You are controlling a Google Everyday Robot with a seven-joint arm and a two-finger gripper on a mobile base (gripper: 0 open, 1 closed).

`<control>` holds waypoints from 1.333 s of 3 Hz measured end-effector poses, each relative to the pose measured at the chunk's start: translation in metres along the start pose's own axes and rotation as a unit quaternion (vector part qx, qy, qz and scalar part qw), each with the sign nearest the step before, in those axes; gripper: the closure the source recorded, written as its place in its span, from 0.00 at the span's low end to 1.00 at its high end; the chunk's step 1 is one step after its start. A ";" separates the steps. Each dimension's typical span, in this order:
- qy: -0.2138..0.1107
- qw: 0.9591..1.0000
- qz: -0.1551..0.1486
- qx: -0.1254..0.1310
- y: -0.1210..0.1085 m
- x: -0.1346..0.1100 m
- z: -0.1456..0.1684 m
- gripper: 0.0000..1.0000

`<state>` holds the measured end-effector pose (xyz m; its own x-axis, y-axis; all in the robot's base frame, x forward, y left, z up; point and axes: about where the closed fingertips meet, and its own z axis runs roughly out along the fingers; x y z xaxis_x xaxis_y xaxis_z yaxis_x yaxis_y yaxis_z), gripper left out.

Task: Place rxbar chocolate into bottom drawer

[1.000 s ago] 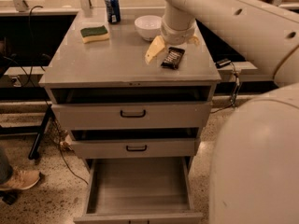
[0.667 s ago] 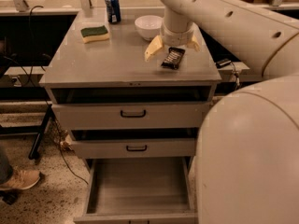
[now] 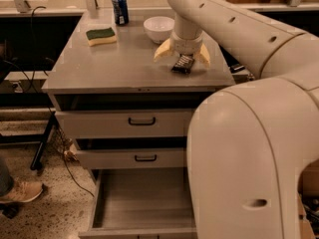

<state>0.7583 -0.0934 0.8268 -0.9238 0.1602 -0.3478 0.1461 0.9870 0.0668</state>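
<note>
The rxbar chocolate (image 3: 183,63) is a dark bar lying flat on the grey cabinet top (image 3: 124,68), near its right front part. My gripper (image 3: 182,55) hangs at a tilt over it, open, with one yellowish finger (image 3: 162,50) left of the bar and the other to its right. The fingertips are at about the bar's level and straddle it. The bottom drawer (image 3: 144,200) is pulled out below, its plain grey interior bare. My arm's large white body hides the drawer's right side.
A white bowl (image 3: 158,28) stands just behind the gripper. A blue can (image 3: 119,8) and a green-and-yellow sponge (image 3: 101,36) are at the back left of the top. Two upper drawers with black handles (image 3: 141,121) are slightly open. A person's shoe (image 3: 20,191) is on the floor at left.
The gripper has turned above the bar: its fingers, which sat just behind the bar, now straddle it on both sides. The bar has not moved.
</note>
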 end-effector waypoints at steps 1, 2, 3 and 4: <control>0.011 1.000 0.024 0.004 0.006 -0.001 0.011 0.25; 0.012 0.999 0.028 0.010 0.010 -0.002 0.012 0.49; 0.012 0.999 0.028 0.010 0.010 -0.004 0.005 0.72; 0.012 0.999 0.028 0.010 0.011 -0.006 0.001 0.95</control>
<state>0.7655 -0.0838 0.8281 -0.9223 0.2153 -0.3208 0.2044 0.9765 0.0677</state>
